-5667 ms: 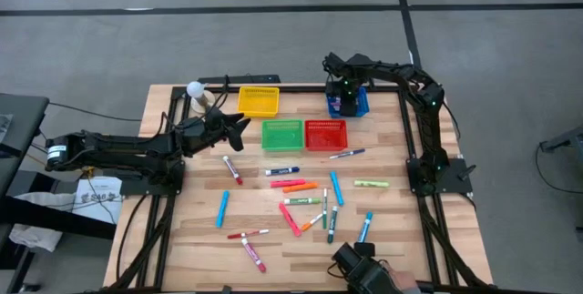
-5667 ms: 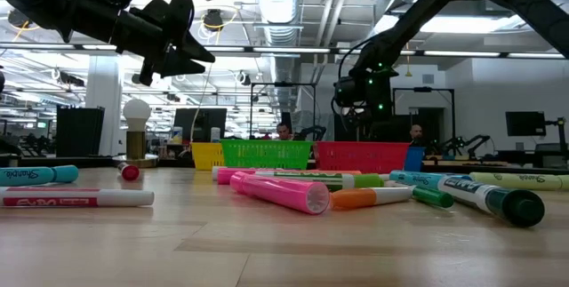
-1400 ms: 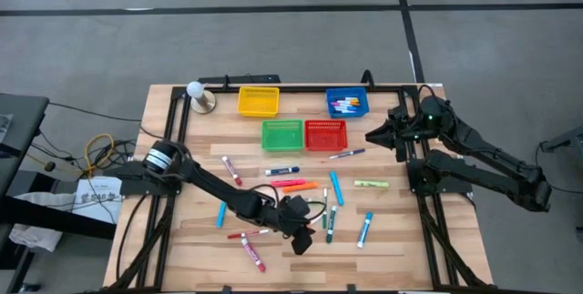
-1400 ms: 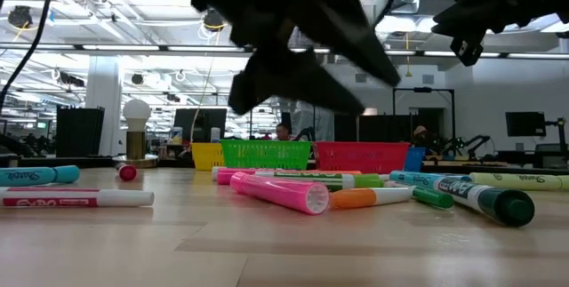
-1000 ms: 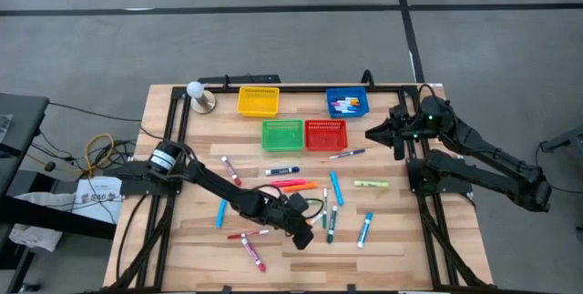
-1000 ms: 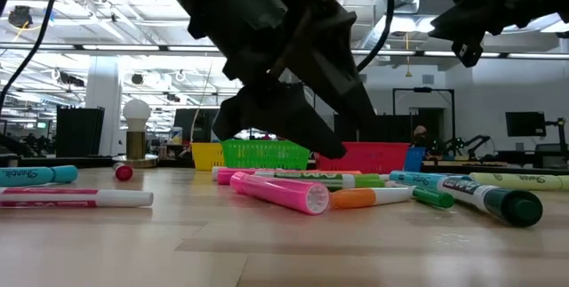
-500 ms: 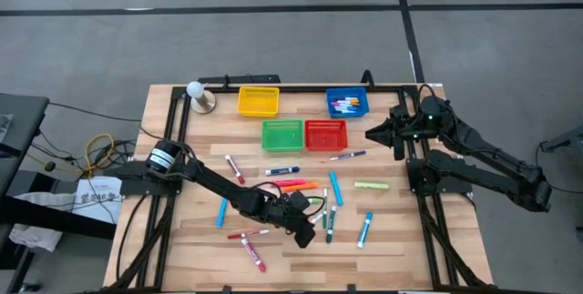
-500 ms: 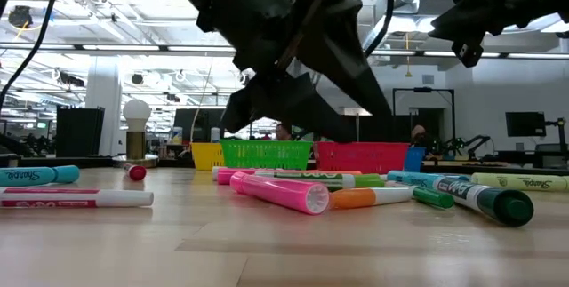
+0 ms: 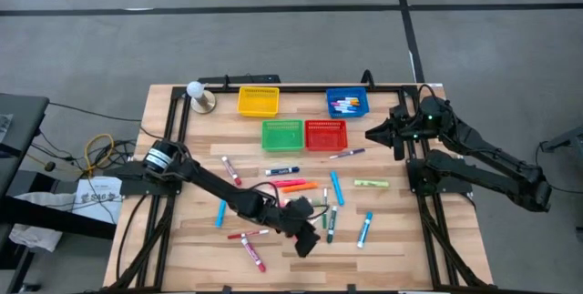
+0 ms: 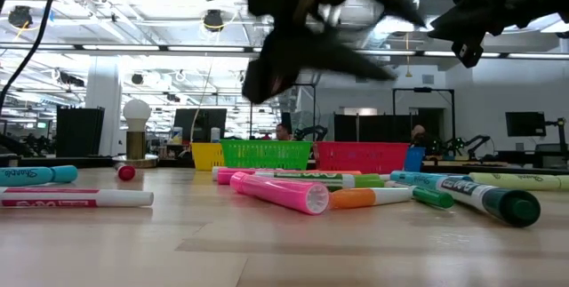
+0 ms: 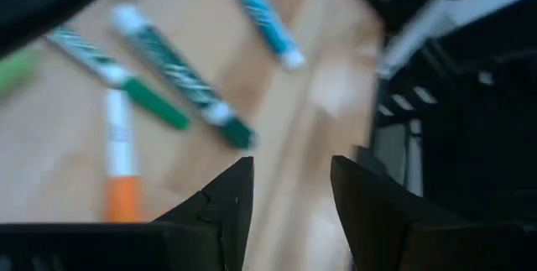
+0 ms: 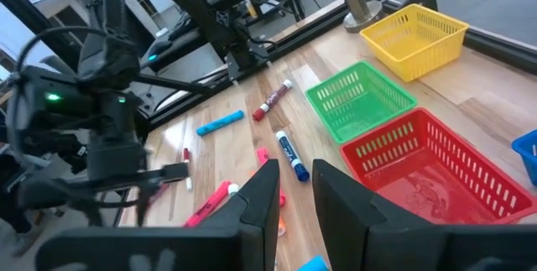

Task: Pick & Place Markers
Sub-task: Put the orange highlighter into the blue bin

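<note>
- Wooden table (image 9: 200, 239) with a black frame along its edges.
- Yellow mesh basket (image 9: 258, 101) and blue mesh basket (image 9: 348, 103) near the far edge, well apart.
- Green mesh basket (image 9: 281, 135) touching the red mesh basket (image 9: 325, 135), just nearer than the other two.
- White light bulb (image 9: 194, 90) on a round stand at the far left corner.
- Grey floor (image 9: 273, 30) crossed by dark lines.
</note>
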Tool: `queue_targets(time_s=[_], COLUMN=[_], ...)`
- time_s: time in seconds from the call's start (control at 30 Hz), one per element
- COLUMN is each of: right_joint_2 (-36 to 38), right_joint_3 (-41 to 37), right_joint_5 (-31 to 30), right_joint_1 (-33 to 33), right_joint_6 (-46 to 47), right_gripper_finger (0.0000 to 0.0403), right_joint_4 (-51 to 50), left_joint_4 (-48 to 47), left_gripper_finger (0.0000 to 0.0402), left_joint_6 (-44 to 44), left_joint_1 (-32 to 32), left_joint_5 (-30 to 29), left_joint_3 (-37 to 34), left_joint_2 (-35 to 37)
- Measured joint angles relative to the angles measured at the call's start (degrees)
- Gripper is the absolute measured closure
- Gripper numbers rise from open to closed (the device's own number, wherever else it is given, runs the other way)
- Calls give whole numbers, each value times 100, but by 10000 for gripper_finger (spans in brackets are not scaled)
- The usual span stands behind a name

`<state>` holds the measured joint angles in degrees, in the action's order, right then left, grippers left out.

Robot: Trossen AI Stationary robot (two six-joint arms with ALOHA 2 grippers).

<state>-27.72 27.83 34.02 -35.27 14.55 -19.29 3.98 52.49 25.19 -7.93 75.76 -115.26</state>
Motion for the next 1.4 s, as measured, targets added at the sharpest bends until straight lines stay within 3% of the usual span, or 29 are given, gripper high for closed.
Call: queue_targets(time_s=[0.27,0.63,0.87,1.03,1.23,1.4], right_joint_2=[-2,-2,-2,-1,-162,-627], right_joint_3=[0,0,0,0,2,3], right_joint_5=[-2,-1,51,49,-175,-905], right_joint_1=[0,0,128,770,2082,3240], right_joint_6=[0,42,717,801,926,947], right_gripper_finger=[340,340,340,340,340,340], right_joint_4=[0,2,93,408,1497,2738], left_joint_4=[-861,-867,-859,-890,-821,-725], left_gripper_finger=[243,243,243,243,243,243], left_joint_6=[73,58,-547,-1311,-1057,-851], left_joint_1=[-102,-141,219,506,743,824], left_joint_5=[-213,-590,-2164,-2985,-3808,-3994], left_joint_3=[75,81,-40,-657,-1909,-2868], left_joint_2=[-5,-40,838,1907,3230,4194])
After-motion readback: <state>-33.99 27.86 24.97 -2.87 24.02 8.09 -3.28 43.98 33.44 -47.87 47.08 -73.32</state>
